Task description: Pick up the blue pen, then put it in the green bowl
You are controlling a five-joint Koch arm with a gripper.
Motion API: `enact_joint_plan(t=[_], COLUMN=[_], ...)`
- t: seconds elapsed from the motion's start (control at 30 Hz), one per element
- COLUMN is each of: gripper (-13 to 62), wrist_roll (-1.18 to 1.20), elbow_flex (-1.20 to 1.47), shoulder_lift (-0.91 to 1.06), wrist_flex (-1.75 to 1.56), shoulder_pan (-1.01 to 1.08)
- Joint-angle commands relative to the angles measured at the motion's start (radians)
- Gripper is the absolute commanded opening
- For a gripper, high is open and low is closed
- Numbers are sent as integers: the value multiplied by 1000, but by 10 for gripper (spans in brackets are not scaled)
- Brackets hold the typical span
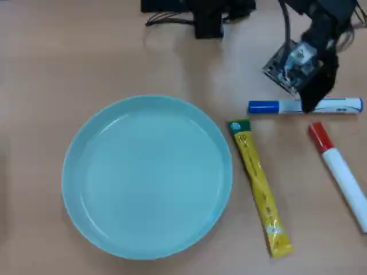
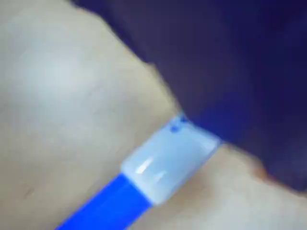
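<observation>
Overhead view: arm bent down over blue pen [image 1: 269, 106]; fingers' [image 1: 310, 103] grip unclear.

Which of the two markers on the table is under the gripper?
The blue pen, the slim one with the blue cap, lies crosswise under the gripper. The thicker red-capped marker lies apart, nearer the lower right in the overhead view.

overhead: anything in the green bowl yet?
No, in the overhead view the green bowl holds nothing; the blue pen lies on the table to its right, under the gripper.
</observation>
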Motion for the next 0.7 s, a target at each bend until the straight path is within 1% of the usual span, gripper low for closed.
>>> enact_joint_plan(t=[0.0, 0.2, 0.33, 0.53, 0.67], gripper=[370, 369, 362, 362, 360], wrist_roll=[17, 25, 92, 98, 95], elbow_flex=[-91, -98, -100, -94, -91], shoulder_lift=[-21, -86, -106, -161, -164], wrist_flex=[-23, -55, -74, -118, -121], shoulder_pan=[-12, -26, -52, -63, -66])
